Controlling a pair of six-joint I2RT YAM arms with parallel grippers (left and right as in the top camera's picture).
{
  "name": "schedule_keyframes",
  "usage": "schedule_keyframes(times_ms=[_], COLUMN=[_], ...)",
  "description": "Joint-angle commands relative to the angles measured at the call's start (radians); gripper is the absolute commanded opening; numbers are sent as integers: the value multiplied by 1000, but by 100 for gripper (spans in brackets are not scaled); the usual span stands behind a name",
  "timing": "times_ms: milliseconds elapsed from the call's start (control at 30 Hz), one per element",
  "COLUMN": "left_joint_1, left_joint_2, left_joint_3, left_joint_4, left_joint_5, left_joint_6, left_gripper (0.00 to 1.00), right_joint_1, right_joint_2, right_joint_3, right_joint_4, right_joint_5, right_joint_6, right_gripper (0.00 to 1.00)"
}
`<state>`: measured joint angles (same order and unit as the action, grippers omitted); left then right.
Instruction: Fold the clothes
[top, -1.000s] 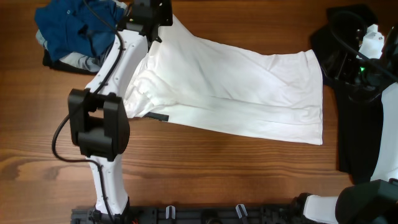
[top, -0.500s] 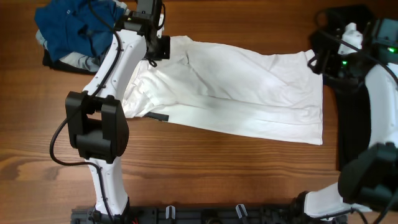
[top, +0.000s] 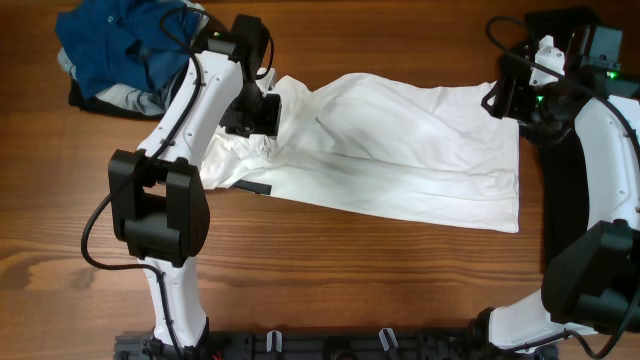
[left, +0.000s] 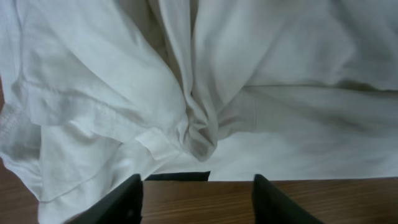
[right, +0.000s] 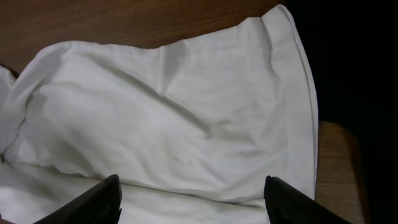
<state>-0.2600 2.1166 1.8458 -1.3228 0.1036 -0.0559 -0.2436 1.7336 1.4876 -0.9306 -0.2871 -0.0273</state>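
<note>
A white garment (top: 400, 150) lies spread across the middle of the table, bunched and creased at its left end (left: 199, 124). My left gripper (top: 262, 112) hangs over that bunched end. Its jaws are open (left: 196, 190), with only bare wood between them and the cloth just ahead. A small black tag (left: 177, 177) pokes out from under the cloth's edge. My right gripper (top: 500, 98) hovers at the garment's upper right corner (right: 280, 37). It is wide open (right: 191, 186) above the white fabric, holding nothing.
A heap of blue and grey clothes (top: 120, 45) sits at the back left. Black fabric (top: 565, 210) covers the table's right side, under the right arm, and fills the right edge of the right wrist view (right: 360, 74). Bare wood (top: 350, 280) lies in front of the garment.
My left gripper came from the back edge toward the garment's middle, dragging the top left corner with it, then opened and let go. The right gripper moved in to the upper right corner.
</note>
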Motion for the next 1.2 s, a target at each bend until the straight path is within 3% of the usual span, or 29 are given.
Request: schedule_keyframes(times_ms=[0,100,300,800,867,967,1033,1167], left_joint_1=[0,0,0,23,24,21,19,20], left_joint_2=[-35,-35,0,189,190,190,190,190], left_joint_3=[-10,-10,-10,-10,-10,-10,-10,-10], left_joint_4=[-16,98,409,513,532,529,514,496], left_joint_5=[10,8,12,-50,-48,-27,7,19], left_joint_6=[53,52,47,-35,-45,-62,-65,-80], left_gripper=[63,71,72,73,68,36,20,6], right_joint_1=[-2,-2,-2,-2,-2,-2,-2,-2], right_joint_2=[4,4,4,4,4,4,4,4], right_joint_3=[9,9,9,9,9,9,9,9], right_joint_4=[-1,-1,-3,-5,-5,-5,-5,-5], right_joint_5=[6,6,5,5,5,6,6,6], right_joint_6=[8,8,8,2,3,2,3,1], right_gripper=[74,74,74,74,74,74,74,74])
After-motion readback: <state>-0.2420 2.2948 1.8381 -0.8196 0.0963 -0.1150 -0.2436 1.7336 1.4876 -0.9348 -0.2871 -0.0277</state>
